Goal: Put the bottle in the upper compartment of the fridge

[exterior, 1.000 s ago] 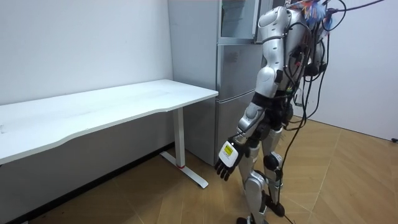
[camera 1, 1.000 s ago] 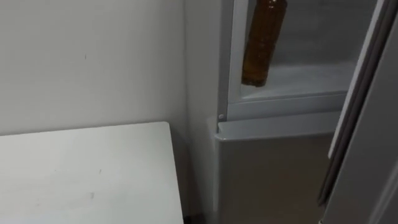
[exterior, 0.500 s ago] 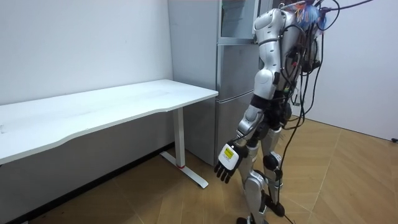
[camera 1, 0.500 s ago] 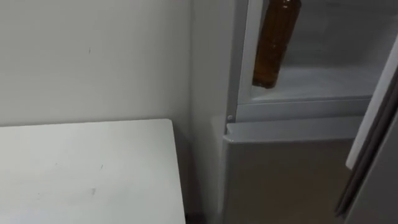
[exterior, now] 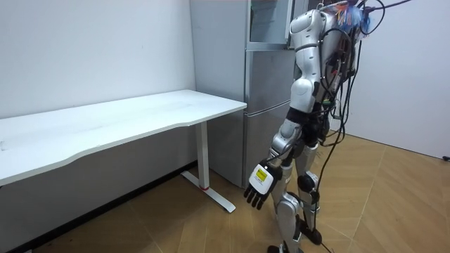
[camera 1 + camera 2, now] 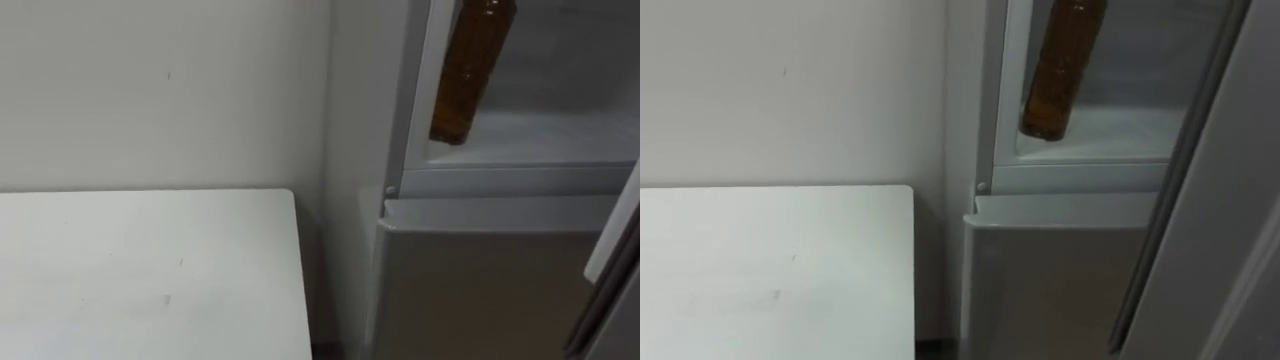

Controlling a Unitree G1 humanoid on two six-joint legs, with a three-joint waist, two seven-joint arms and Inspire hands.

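Left eye view has the tall, slim amber-brown bottle (image 6: 470,75) standing inside the grey fridge's open upper compartment (image 6: 520,180), close to its left frame, with the base resting on the white shelf (image 6: 560,135). Its top runs out of frame, so I cannot tell whether any fingers grasp it. My left hand (image 5: 258,188) hangs by the thigh in the room view, fingers released and empty. I judge the placing step done: the bottle is on the shelf, though I cannot see whether my right hand has let go of it.
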